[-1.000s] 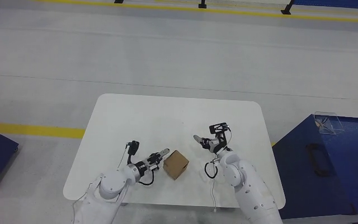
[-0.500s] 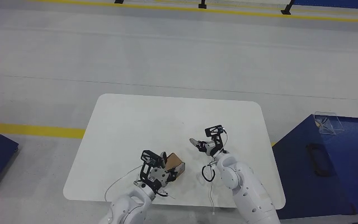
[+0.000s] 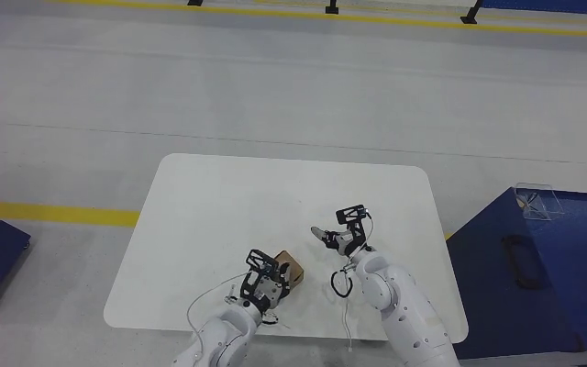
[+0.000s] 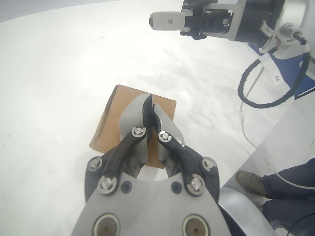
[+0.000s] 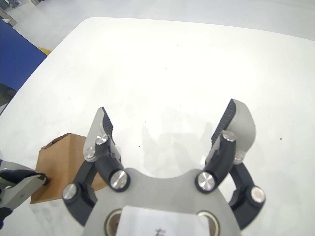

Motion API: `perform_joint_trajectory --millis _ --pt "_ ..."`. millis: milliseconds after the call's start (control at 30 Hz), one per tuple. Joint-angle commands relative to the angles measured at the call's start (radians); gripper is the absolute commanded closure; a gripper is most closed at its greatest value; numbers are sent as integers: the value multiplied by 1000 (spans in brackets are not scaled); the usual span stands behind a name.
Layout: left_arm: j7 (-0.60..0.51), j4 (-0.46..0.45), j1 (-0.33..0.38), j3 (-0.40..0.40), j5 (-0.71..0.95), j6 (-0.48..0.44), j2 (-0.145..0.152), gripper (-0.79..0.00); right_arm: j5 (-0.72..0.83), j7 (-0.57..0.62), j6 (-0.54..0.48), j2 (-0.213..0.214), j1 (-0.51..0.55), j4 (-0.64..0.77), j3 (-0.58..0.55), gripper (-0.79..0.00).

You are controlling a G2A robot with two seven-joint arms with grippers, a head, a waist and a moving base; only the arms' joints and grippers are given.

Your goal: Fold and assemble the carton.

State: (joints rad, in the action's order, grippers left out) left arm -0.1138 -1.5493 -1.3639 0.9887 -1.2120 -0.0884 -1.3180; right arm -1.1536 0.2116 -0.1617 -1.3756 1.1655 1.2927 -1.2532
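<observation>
Small brown cardboard carton [image 4: 112,124] near the front edge of the white counter [image 5: 172,50]. Left gripper [image 4: 150,104], fingers closed together, sits over the carton's top, probably to press a flap flat. Right gripper [image 5: 167,114], fingers spread and empty, hangs nearby.

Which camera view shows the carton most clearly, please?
The left wrist view: the carton lies broad below the shut left gripper, which covers its middle. The right wrist view catches two faces past the open right gripper; the top view, a small corner beside the left gripper.
</observation>
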Motion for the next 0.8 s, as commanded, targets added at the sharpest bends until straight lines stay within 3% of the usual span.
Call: perform_joint_trajectory --millis 0,167,333,500,633,767 --pt "35 -12 -7 12 51 -24 0 0 0 0 0 0 0 0 0 -785" --pt "-39 23 9 -2 -4 8 -2 0 0 0 0 0 0 0 0 -785" --pt "50 10 6 9 53 1 -8 0 0 0 0 0 0 0 0 -785" --pt "-19 43 23 0 4 22 -9 0 0 0 0 0 0 0 0 -785" --pt "166 -26 -14 50 141 8 -13 0 0 0 0 0 0 0 0 -785" --pt "346 -114 -106 145 284 -73 -3 0 0 0 0 0 0 0 0 -785"
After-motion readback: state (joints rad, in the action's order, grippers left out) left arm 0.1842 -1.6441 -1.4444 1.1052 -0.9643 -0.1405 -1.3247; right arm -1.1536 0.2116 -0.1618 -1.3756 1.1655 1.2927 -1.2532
